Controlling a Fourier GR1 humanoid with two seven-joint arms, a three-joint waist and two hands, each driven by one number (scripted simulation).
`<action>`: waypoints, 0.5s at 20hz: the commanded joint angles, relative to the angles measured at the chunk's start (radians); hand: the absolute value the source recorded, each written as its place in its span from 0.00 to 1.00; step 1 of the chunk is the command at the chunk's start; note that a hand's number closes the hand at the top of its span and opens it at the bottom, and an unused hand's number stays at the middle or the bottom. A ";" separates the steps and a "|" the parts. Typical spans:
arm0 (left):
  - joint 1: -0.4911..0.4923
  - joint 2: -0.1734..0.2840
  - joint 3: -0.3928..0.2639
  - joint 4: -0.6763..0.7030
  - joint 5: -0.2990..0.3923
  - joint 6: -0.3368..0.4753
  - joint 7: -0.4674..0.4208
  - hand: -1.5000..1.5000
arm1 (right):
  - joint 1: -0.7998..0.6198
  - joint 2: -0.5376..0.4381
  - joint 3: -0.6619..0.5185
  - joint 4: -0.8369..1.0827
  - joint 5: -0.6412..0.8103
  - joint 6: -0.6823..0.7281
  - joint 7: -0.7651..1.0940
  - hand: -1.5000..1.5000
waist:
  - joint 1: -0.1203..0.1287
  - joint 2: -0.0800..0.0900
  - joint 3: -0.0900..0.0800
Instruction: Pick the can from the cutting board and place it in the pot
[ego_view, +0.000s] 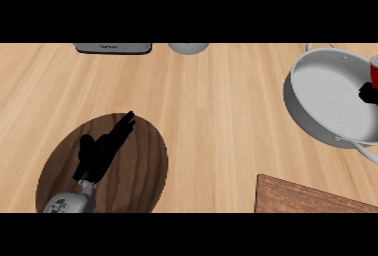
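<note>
The red can (374, 76) shows at the view's right edge, upright over the inside of the white pot (325, 95). Only a small black part of my right hand (367, 93) is in view; it wraps the can's lower side, and the rest is cut off by the edge. Whether the can touches the pot's floor is hidden. The dark oval cutting board (144, 170) lies at the lower left with nothing standing on it. My left hand (100, 152) hovers over the board, open, fingers straight and pointing up and to the right.
A brown wooden slab (310, 197) fills the lower right corner. At the counter's far edge sit a grey flat device (113, 48) and a pale round object (188, 48). The pot's handle (367, 150) sticks out toward the lower right.
</note>
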 joint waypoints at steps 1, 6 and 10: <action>-0.040 -0.008 -0.008 0.017 -0.017 0.009 0.027 0.50 | -0.093 -0.027 0.081 0.212 0.117 0.056 0.029 1.00 | 0.018 0.012 -0.003; -0.051 0.027 0.039 0.050 0.021 -0.035 0.013 0.50 | -0.243 0.009 0.066 0.436 0.080 0.192 0.052 1.00 | 0.011 0.010 -0.002; -0.001 0.000 0.000 0.013 -0.004 -0.019 -0.015 0.50 | -0.275 0.055 -0.020 0.601 0.024 0.215 0.140 1.00 | 0.020 0.012 -0.001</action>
